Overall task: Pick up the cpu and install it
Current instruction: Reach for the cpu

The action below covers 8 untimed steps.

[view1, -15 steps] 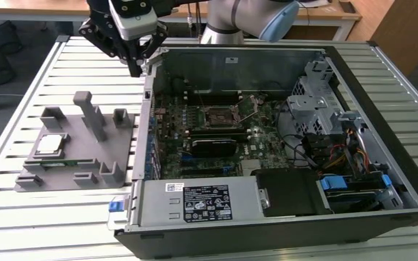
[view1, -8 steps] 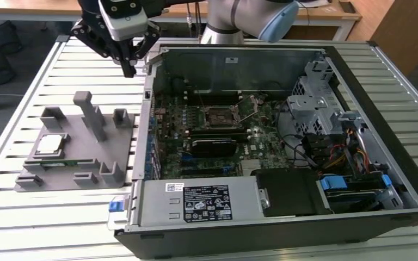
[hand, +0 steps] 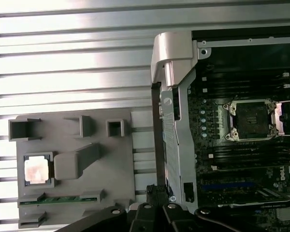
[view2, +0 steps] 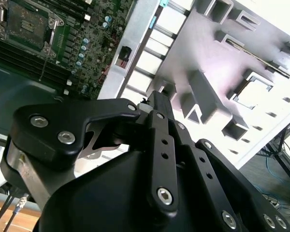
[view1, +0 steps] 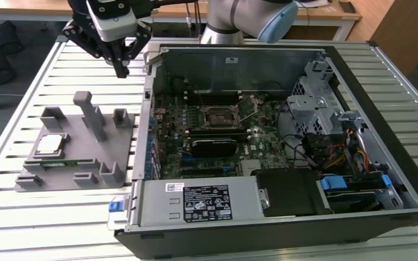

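A slatted metal bench (view1: 20, 217) carries an open computer case (view1: 267, 240). At middle left of the exterior view, the cpu (view1: 50, 143) lies flat in a grey tray's (view1: 78, 153) recess. Farther back, at upper left, the pincer (view1: 122, 72) hangs closed and empty, well apart from it. The pickup probably calls for opening wide, centring squarely over the chip, and gripping its edges gently.

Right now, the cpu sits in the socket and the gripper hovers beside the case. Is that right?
No: the first wrist view shows the cpu in the grey tray, the socket empty. The gripper does hover beside the case.
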Available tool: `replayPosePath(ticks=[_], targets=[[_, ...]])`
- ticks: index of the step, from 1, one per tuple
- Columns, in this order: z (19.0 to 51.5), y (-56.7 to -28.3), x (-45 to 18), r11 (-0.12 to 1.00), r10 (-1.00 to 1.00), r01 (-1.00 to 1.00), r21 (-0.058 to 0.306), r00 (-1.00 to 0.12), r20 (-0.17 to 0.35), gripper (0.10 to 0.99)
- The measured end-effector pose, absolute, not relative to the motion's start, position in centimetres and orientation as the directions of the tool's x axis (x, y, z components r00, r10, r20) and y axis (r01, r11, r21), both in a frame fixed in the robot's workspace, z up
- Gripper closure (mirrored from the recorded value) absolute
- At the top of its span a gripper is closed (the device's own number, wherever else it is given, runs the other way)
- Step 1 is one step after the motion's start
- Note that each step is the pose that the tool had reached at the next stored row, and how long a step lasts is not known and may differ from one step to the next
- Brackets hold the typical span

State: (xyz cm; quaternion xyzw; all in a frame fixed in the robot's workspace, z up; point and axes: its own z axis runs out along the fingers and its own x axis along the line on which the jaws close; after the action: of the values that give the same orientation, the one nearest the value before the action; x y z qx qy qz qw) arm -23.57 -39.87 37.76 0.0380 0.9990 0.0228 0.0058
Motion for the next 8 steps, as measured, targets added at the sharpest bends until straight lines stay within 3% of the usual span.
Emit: replayPosePath(ticks=[8], targets=[[37.66, -39.87, -24.34, 0.996, 0.076, 0.076, 0.046, -0.997, -0.010, 0.980]])
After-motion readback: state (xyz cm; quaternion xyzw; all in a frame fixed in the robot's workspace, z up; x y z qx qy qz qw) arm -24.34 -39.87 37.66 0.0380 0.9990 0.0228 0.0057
